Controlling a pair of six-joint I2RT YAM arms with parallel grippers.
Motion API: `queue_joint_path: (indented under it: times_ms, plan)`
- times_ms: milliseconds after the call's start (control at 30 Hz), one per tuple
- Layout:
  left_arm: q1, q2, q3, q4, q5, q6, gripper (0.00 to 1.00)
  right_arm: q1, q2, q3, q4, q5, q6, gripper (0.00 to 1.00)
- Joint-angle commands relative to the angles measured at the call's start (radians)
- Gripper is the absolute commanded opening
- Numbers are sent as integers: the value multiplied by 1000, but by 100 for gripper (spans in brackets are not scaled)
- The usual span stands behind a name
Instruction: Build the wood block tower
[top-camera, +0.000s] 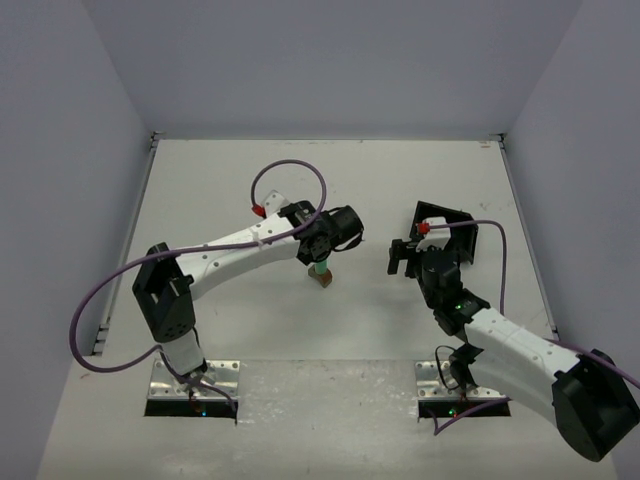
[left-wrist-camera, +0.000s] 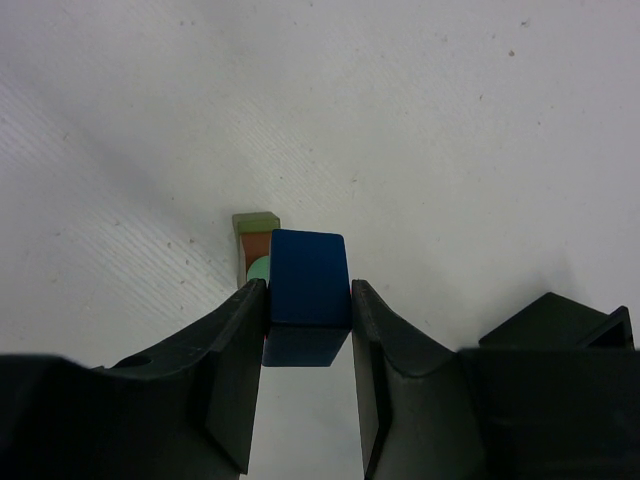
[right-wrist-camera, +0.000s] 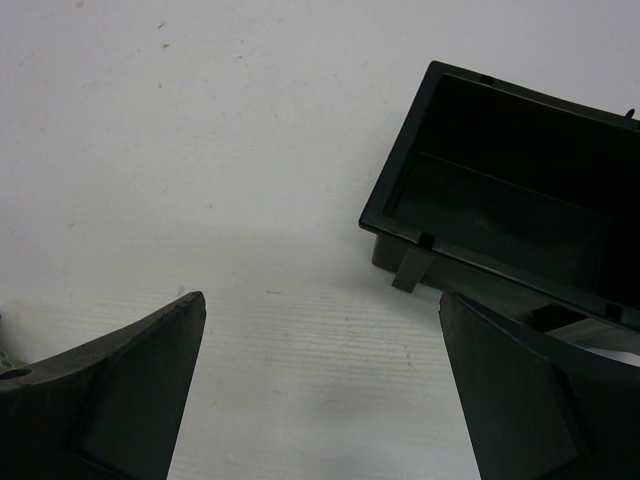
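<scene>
The wood block tower (top-camera: 321, 272) stands mid-table: a brown-orange base with a mint-green cylinder on it. In the left wrist view I see its olive block (left-wrist-camera: 255, 224), brown-orange block (left-wrist-camera: 256, 248) and a sliver of the mint-green cylinder (left-wrist-camera: 259, 267) behind the blue block. My left gripper (left-wrist-camera: 308, 305) is shut on the blue block (left-wrist-camera: 309, 280) and holds it just above the tower; in the top view it (top-camera: 330, 243) covers the tower's top. My right gripper (right-wrist-camera: 320, 305) is open and empty, to the right of the tower (top-camera: 403, 257).
A black square tray (top-camera: 452, 228) lies tilted behind my right gripper; in the right wrist view its rim (right-wrist-camera: 400, 195) shows at upper right. Grey walls enclose the white table (top-camera: 220, 180) on three sides.
</scene>
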Motion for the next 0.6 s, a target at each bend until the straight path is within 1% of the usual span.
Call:
queue_joint_path:
  times_ms: [0,133,567]
  plan:
    - [-42,37,82,-72,-27,-72,0,-1,-11,0,50,62,17,99]
    - [-49,88,142,-113,-28,-54,0,-1,-12,-1,51,62,19,99]
    - [-66,88,134,-112,-44,-65,0,0,-9,-1,51,61,17,99]
